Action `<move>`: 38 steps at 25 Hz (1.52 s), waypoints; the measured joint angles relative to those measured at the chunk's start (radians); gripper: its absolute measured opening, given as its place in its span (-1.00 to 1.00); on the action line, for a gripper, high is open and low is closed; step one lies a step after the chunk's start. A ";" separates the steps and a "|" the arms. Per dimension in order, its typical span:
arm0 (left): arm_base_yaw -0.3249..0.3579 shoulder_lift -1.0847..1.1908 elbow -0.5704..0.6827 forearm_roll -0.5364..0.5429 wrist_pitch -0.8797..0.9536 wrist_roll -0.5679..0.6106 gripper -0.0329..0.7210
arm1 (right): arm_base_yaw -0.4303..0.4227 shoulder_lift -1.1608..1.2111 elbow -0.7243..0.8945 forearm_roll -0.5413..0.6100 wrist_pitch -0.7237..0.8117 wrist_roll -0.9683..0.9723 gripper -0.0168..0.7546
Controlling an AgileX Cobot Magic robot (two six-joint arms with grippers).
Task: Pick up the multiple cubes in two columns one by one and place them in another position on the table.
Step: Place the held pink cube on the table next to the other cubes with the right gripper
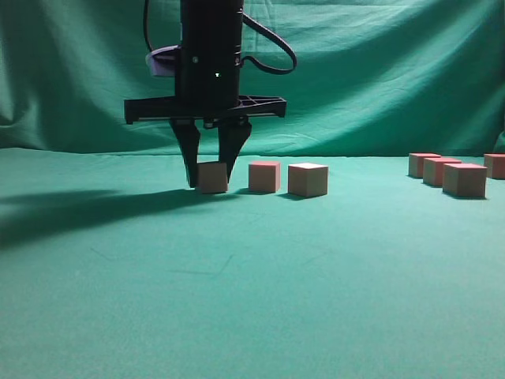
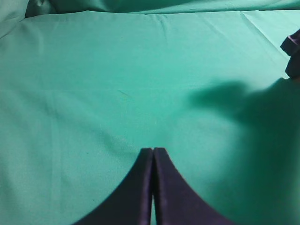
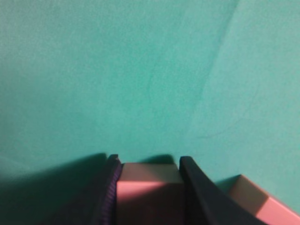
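My right end effector (image 1: 211, 178): pointing straight down, its two dark fingers (image 3: 199, 192) closing against opposite sides of one cube (image 1: 212, 177), which is sitting on the green surface (image 1: 237, 300).

Just beside the held cube, on my end effector's right in the exterior view: a second cube (image 1: 264, 176), then a third cube (image 1: 308, 179), the three lining up in a row with small gaps.

Well apart, farther to that side: a cluster of four cubes (image 1: 465, 179) resting near the frame edge.

My left end effector (image 2: 153, 187): hanging over bare cloth, fingers pressing together, gripping nothing.

Behind everything: a draped green backdrop (image 1: 379, 71).
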 joint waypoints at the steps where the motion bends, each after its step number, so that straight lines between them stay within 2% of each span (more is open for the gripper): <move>1: 0.000 0.000 0.000 0.000 0.000 0.000 -0.91 | 0.000 0.000 0.000 -0.004 0.000 0.000 -0.25; 14: 0.000 0.000 0.000 0.000 0.000 0.000 -0.91 | 0.000 0.000 0.000 -0.010 0.002 0.002 -0.25; 18: 0.000 0.000 0.000 0.000 0.000 0.000 -0.91 | 0.000 0.000 0.000 -0.012 0.005 0.002 0.10; 30: 0.000 0.000 0.000 0.000 0.000 0.000 -0.91 | 0.000 0.000 -0.004 -0.012 -0.029 -0.007 0.08; 38: 0.000 0.000 0.000 0.000 0.000 0.000 -0.91 | 0.000 0.002 -0.207 -0.016 0.035 -0.088 0.08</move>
